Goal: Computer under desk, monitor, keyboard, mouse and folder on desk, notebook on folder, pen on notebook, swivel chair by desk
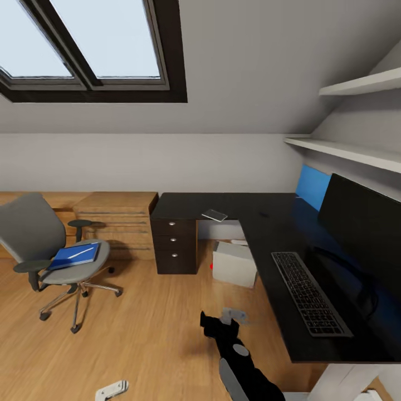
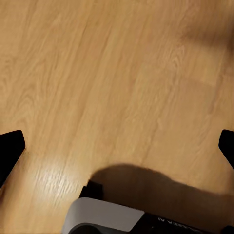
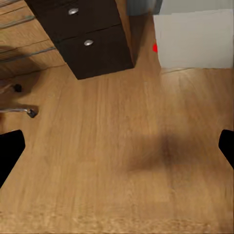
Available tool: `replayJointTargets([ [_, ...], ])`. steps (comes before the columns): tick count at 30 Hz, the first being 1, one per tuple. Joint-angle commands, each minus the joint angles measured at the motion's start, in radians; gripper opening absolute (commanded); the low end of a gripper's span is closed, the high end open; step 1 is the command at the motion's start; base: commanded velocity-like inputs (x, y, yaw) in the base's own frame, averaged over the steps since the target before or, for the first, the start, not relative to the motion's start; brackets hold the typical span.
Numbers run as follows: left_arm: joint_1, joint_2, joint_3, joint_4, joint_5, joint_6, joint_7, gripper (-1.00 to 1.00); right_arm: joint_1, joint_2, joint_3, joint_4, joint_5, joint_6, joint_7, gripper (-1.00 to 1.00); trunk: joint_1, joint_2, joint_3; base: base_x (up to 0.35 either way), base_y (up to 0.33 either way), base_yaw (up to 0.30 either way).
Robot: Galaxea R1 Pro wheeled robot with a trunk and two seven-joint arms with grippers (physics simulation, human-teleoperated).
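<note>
The grey swivel chair (image 1: pixel 33 234) stands on the floor at the left, apart from the black desk (image 1: pixel 267 234). A flat blue folder (image 1: pixel 75 257) lies on its seat under a thin white pen (image 1: pixel 79 254); I cannot tell a notebook apart from it. The monitor (image 1: pixel 365 223) and keyboard (image 1: pixel 309 292) are on the desk, and the light grey computer (image 1: pixel 234 264) sits beneath it. A small dark object (image 1: pixel 214 215) on the desk may be the mouse. My right gripper (image 3: pixel 117 151) and left gripper (image 2: pixel 117 151) hang open and empty over the floor.
A dark three-drawer unit (image 1: pixel 174 245) stands under the desk's left end, and also shows in the right wrist view (image 3: pixel 87 39). A light-wood drawer chest (image 1: pixel 117 223) sits against the wall behind the chair. Wall shelves (image 1: pixel 345 147) hang above the monitor. Wooden floor (image 1: pixel 145 323) lies between chair and desk.
</note>
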Motion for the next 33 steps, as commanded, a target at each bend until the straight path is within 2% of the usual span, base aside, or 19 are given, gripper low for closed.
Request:
replayJointTargets([
  [1, 0.0, -0.001, -0.002, -0.002, 0.01, 0.005, 0.005, 1.0, -0.016, 0.0, 0.001, -0.001, -0.002, 0.045, -0.007, 1.0, 0.001, -0.001, -0.002, 0.288, 0.208, 0.0],
  [2, 0.0, 0.0, -0.007, -0.002, 0.01, 0.004, 0.005, 1.0, -0.042, -0.001, -0.001, 0.001, 0.002, 0.112, -0.007, 1.0, 0.001, -0.001, -0.002, 0.294, 0.197, 0.0],
  [3, 0.0, -0.001, -0.012, -0.001, 0.011, -0.011, 0.005, 1.0, -0.067, -0.001, -0.021, 0.001, 0.002, 0.176, -0.007, 1.0, 0.001, -0.001, -0.002, 0.301, 0.182, 0.0],
  [4, 0.0, -0.002, -0.015, -0.001, 0.011, -0.034, 0.005, 1.0, -0.08, -0.001, -0.059, 0.001, 0.0, 0.207, -0.006, 1.0, 0.001, -0.001, -0.002, 0.305, 0.173, 0.0],
  [6, 0.0, -0.003, -0.019, -0.001, 0.011, -0.056, 0.005, 1.0, -0.086, 0.0, -0.103, -0.002, -0.001, 0.225, -0.006, 1.0, 0.001, -0.001, -0.002, 0.307, 0.17, 0.0],
  [9, 0.0, -0.003, -0.022, 0.0, 0.011, -0.071, 0.006, 1.0, -0.09, -0.001, -0.133, -0.009, -0.001, 0.236, -0.003, 1.0, 0.001, -0.001, -0.002, 0.309, 0.166, 0.0],
  [30, 0.0, -0.005, -0.039, 0.044, 0.011, -0.085, 0.01, 1.0, -0.093, -0.004, -0.122, -0.032, 0.007, 0.233, 0.008, 1.0, 0.001, -0.001, -0.002, 0.326, 0.032, 0.0],
  [33, 0.0, -0.006, -0.039, 0.044, 0.011, -0.085, 0.01, 1.0, -0.093, -0.004, -0.091, -0.038, 0.008, 0.232, 0.007, 1.0, 0.001, -0.001, -0.002, 0.329, 0.0, 0.0],
])
